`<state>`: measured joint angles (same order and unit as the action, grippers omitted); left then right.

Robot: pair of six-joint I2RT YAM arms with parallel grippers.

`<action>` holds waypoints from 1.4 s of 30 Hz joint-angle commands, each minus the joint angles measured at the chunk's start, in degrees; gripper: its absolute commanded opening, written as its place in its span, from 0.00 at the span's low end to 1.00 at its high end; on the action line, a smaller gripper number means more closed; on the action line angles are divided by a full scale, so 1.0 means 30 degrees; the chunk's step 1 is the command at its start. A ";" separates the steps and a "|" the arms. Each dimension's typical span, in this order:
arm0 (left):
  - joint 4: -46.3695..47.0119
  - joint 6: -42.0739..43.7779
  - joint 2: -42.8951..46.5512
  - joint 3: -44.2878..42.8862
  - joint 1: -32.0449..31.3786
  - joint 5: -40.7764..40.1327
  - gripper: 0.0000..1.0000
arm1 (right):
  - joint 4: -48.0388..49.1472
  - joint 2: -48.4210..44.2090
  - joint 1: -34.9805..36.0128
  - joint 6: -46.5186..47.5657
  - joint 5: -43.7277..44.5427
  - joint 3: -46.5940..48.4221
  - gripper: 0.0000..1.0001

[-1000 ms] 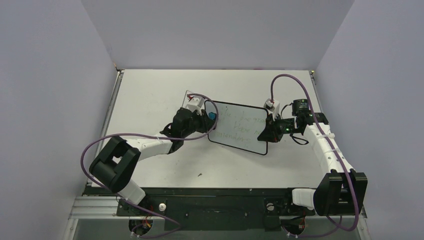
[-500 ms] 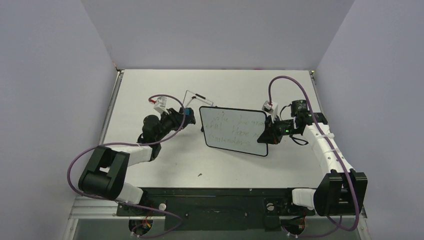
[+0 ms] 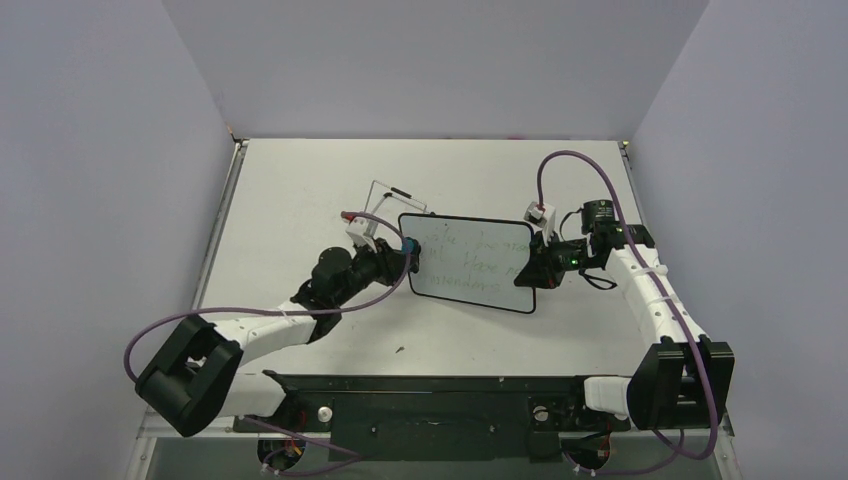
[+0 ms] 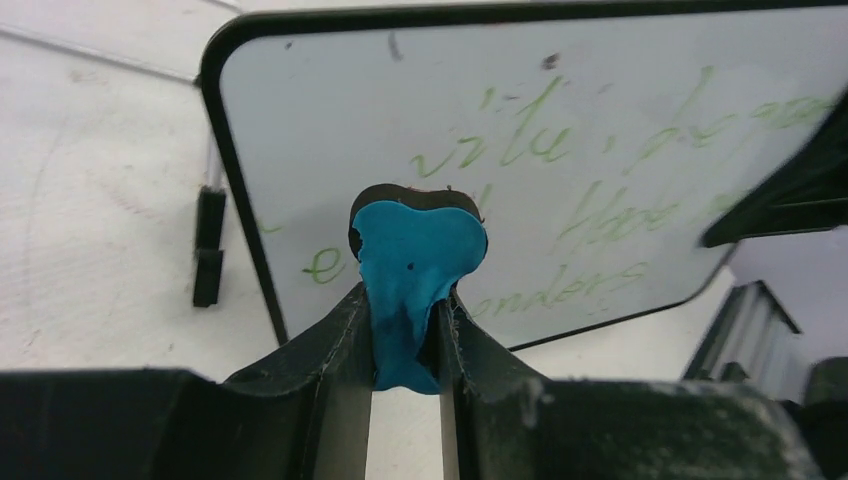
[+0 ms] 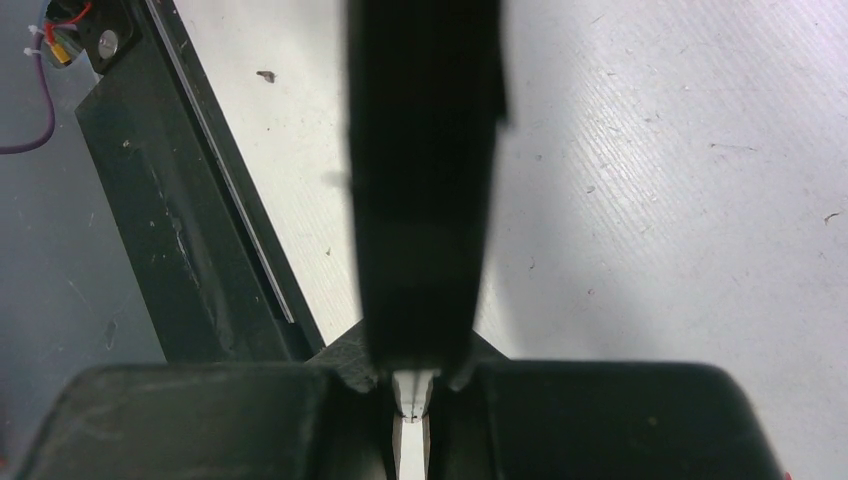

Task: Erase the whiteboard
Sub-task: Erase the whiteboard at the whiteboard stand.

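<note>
Left arm (image 3: 290, 315) had swung back inward. Its jaws, clamped on the blue eraser (image 4: 415, 260), sat at the left edge of the whiteboard (image 3: 470, 262), which was propped at the middle of the table (image 3: 300, 190). Right jaws were closed on its right edge (green writing unerased). Its long axis ran rightward from the eraser.

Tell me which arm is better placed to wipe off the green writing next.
Left. The left end effector grips the blue eraser at the whiteboard's left edge, facing the writing. The right end effector is shut on the opposite edge, steadying the board.
</note>
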<state>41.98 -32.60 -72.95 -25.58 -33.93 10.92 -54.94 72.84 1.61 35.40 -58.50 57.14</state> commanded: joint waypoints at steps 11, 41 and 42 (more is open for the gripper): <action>-0.2791 0.2638 -0.3489 -0.2606 -0.1000 -0.7787 0.00 | 0.0044 -0.0035 0.0155 0.0557 -0.0647 0.0247 0.00; -0.2512 0.5063 -0.4248 -0.4224 -0.3532 -0.7048 0.00 | 0.0027 0.0017 0.0163 0.0592 -0.0681 0.0230 0.00; -0.2451 0.4918 -0.4293 -0.4042 -0.3596 -0.6938 0.00 | 0.0029 0.0010 0.0165 0.0593 -0.0683 0.0244 0.00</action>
<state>30.70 -18.74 -85.12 -38.68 -43.31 -14.04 -54.17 72.90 1.54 34.87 -57.82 57.14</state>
